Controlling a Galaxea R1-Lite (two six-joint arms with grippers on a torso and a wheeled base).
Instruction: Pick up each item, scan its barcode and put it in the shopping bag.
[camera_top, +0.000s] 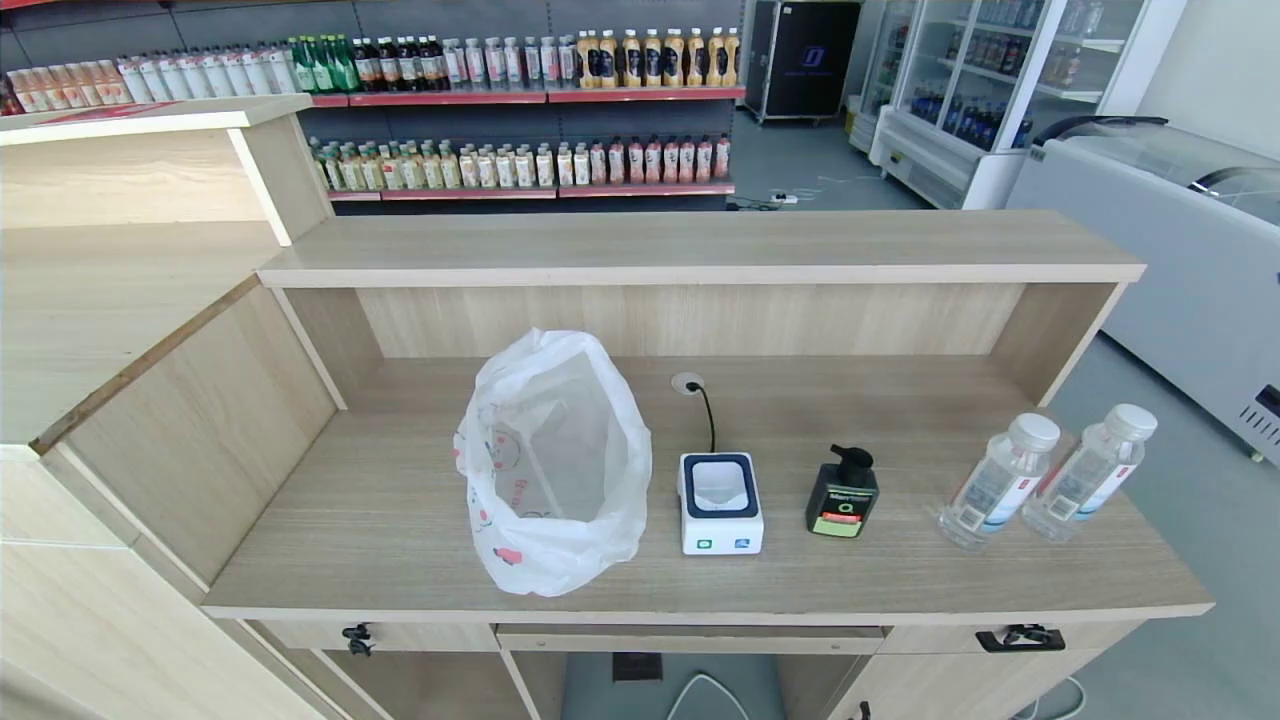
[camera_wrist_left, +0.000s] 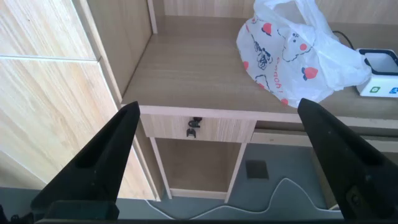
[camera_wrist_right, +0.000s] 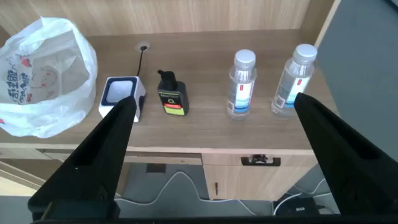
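- Holding the left tool (camera_wrist_left: 217, 168) spread wide with nothing between its 2 dark fingers, hanging in front of the left end of the pale wooden desk (camera_top: 380, 520).
- Holding the right tool (camera_wrist_right: 211, 162) just as wide and just as empty, out in front of the desk and facing the items.
- Finding the white plastic shopping bag with red prints (camera_top: 555, 470) standing open-mouthed left of centre on the desk, apparently with nothing inside.
- Finding the white box-shaped barcode scanner with a dark blue window frame (camera_top: 720, 500) just beside the bag, on its right.
- Seeing the dark pump bottle with a green and red label (camera_top: 843, 495) upright near the scanner's right side.
- Seeing 2 clear plastic water bottles with white caps, the left bottle (camera_top: 995, 480) and the right bottle (camera_top: 1090, 485), upright side by side near the desk's right end.
- Judging the task as not yet begun: all 3 items waiting on the desk, each needing picking up, scanning and bagging.
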